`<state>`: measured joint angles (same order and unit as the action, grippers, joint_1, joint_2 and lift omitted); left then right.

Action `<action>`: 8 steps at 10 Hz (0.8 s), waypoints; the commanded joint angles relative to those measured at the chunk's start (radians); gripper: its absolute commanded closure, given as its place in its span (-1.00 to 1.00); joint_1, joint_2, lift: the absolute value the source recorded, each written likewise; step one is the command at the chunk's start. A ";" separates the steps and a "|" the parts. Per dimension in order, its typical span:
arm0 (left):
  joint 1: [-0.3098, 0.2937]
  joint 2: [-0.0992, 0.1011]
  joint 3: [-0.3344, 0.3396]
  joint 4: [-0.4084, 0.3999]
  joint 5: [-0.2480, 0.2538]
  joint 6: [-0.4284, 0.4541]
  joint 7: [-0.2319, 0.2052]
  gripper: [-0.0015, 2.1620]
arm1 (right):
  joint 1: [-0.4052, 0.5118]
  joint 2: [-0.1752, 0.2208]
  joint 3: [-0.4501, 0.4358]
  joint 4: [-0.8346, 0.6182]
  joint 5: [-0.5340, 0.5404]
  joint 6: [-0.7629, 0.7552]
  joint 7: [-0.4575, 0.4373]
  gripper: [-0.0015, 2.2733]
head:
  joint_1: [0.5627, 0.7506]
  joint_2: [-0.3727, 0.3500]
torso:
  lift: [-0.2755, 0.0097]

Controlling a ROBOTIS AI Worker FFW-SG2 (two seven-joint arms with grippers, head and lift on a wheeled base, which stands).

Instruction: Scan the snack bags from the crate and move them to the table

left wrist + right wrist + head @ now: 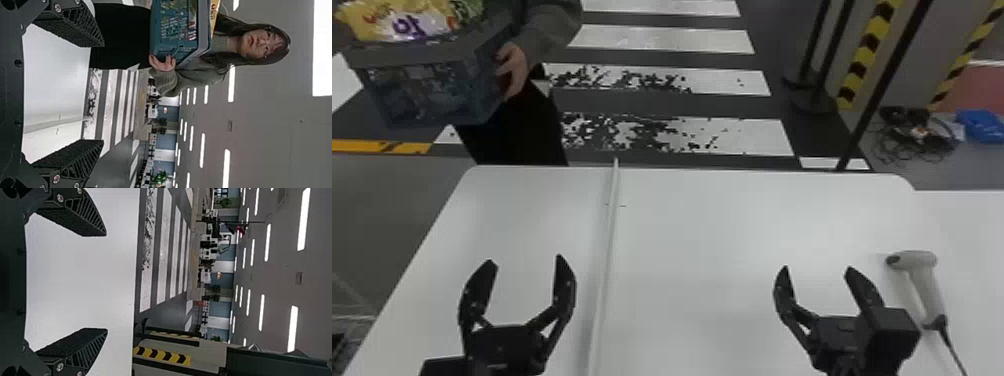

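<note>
Jaws parted on left gripper (526, 259) and right gripper (817, 269)
Crate (432, 92) of snack bags (407, 20) is held by a person (549, 30).

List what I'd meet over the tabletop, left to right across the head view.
Left gripper, open → pale strip running lengthwise along the table → right gripper, open → handheld scanner, lying on the table just beyond the right gripper.
</note>
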<state>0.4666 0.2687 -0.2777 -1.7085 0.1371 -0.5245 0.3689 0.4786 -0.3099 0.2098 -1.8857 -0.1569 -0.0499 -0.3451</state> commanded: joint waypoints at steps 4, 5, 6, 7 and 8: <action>0.003 -0.005 0.000 0.001 0.012 -0.001 -0.007 -0.87 | 0.000 0.002 0.002 0.000 0.002 0.000 0.000 -0.88 | 0.41 -0.04 | 0.27; 0.004 -0.005 0.000 -0.002 0.019 0.002 -0.008 -0.87 | 0.000 0.002 0.002 0.000 0.002 0.000 0.000 -0.88 | 0.41 -0.04 | 0.27; 0.004 -0.006 0.000 -0.003 0.030 0.002 -0.011 -0.87 | 0.001 0.002 0.002 0.000 0.003 0.000 0.002 -0.88 | 0.41 -0.04 | 0.27; 0.006 -0.006 0.002 -0.006 0.038 0.005 -0.016 -0.87 | 0.003 0.000 0.002 0.000 0.005 -0.003 0.002 -0.88 | 0.41 -0.04 | 0.27; 0.009 -0.006 0.002 -0.010 0.052 0.005 -0.018 -0.87 | 0.003 0.002 0.002 0.000 0.005 -0.003 0.002 -0.88 | 0.41 -0.04 | 0.27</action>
<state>0.4740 0.2623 -0.2761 -1.7167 0.1819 -0.5193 0.3515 0.4814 -0.3085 0.2117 -1.8853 -0.1520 -0.0526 -0.3436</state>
